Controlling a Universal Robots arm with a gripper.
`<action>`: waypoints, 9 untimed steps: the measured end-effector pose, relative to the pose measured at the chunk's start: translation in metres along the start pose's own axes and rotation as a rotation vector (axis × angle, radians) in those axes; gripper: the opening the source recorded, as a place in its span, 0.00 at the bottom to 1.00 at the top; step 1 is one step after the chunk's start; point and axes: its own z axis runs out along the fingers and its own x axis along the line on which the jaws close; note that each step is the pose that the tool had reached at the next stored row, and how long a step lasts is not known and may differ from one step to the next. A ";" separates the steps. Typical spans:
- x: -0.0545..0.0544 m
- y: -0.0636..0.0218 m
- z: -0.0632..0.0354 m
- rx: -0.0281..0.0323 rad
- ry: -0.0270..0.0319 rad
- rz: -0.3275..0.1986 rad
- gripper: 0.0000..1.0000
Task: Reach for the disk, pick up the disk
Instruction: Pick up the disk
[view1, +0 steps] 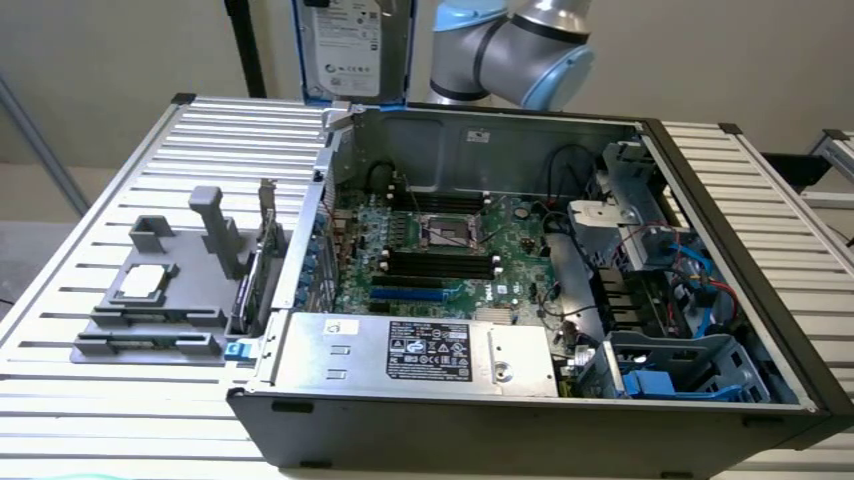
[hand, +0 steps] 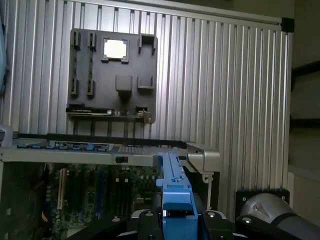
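Observation:
The disk (view1: 354, 45) hangs upright above the far edge of the table, its silver face and white label turned to the exterior view, with a blue carrier along its sides. In the wrist view its blue carrier edge (hand: 172, 182) runs straight out from between the dark fingers (hand: 146, 220). My gripper (hand: 176, 216) is shut on the disk, holding it by its narrow sides, clear of the table and of the computer case. The arm's grey-and-blue joints (view1: 514, 45) stand just to the exterior view's right of the disk.
An open computer case (view1: 534, 400) fills the table's middle, with the motherboard (view1: 434, 250) and the labelled power-supply box (view1: 427, 350) inside. A grey fixture (view1: 154, 300) holding a small square processor chip (view1: 144, 282) lies at the exterior view's left on the slatted table (view1: 80, 240).

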 end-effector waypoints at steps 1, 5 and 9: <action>0.001 -0.0046 -0.0003 0.0001 -0.0022 0.000 0.33; 0.005 -0.0227 -0.0016 0.0003 -0.0088 0.000 0.33; 0.009 -0.0400 -0.0032 0.0004 -0.0095 0.000 0.33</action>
